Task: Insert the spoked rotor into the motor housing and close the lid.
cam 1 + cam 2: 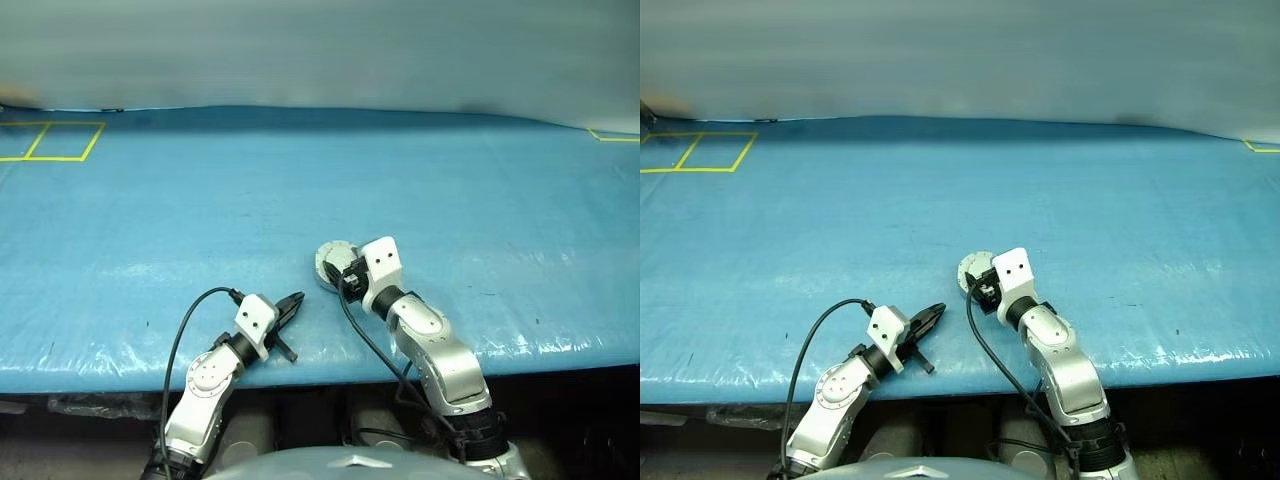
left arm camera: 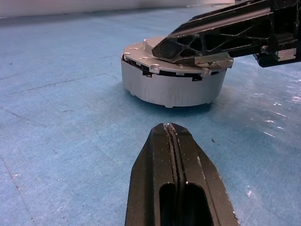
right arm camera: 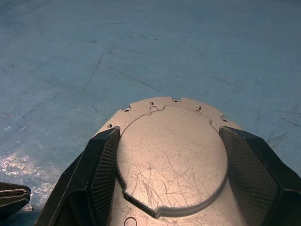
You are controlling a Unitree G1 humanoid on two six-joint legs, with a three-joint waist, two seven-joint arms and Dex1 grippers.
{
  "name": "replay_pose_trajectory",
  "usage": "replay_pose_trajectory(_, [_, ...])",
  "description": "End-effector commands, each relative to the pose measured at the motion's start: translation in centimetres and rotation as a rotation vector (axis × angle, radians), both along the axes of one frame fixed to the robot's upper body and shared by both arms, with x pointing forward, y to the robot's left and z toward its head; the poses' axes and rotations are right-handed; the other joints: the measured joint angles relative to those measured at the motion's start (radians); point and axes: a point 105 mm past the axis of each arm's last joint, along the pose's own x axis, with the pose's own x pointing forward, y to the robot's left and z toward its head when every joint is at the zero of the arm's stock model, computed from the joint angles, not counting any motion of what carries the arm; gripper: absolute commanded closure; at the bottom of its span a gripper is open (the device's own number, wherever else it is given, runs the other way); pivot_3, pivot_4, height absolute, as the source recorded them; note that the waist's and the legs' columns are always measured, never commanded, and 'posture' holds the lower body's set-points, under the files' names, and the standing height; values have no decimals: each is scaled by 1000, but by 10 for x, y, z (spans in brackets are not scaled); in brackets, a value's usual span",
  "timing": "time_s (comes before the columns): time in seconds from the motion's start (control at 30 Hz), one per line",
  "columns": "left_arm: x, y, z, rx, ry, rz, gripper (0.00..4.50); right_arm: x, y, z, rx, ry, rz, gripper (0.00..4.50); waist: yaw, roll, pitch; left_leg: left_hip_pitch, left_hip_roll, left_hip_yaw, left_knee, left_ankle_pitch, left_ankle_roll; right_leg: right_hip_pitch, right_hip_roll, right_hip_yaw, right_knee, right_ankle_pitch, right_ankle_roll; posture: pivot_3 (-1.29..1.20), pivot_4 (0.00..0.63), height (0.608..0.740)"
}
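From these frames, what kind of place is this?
Likely a robot test or data-collection bench, not a home: a table under a blue plastic sheet, yellow tape squares marked on it, and a lone motor housing set out.

Even, soft overhead light, glare along the blue table (image 1: 420, 180) front edge, blurred background

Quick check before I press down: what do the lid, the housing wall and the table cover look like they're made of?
The lid: looks like bare metal, matte silver-grey, with fine hairline scratches and small drilled holes near the rim. The motor housing wall: likely the same kind of metal, pale satin grey, smooth sided. The table cover: apparently a blue plastic sheet, with creases and glossy glare spots.
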Motion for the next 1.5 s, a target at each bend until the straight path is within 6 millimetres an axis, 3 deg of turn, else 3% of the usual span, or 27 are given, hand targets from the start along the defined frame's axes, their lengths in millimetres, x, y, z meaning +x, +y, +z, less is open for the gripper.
replay_pose_trajectory(0.03, [-1,-3,5,-4,-19,-8,4500,1,4,-3,-19,1,-1,1470,0,0,0,0,0,0,0,0,0,0,0,0,0,0,0,0,150,740])
replay_pose_trajectory(0.77, [-1,-5,4,-9,-14,-15,4500,4,-13,-9,-54,58,1,1470,1,0,0,0,0,0,0,0,0,0,0,0,0,0,0,0,150,740])
replay_pose_trajectory(1.13, [-2,-4,4,-3,-15,-18,4500,3,-6,-9,-89,-39,70,1470,0,0,0,0,0,0,0,0,0,0,0,0,0,0,0,0,150,740])
replay_pose_trajectory(1.5, [-2,-5,5,-7,-12,-22,4500,3,-8,-2,17,42,72,1470,1,0,0,0,0,0,0,0,0,0,0,0,0,0,0,0,150,740])
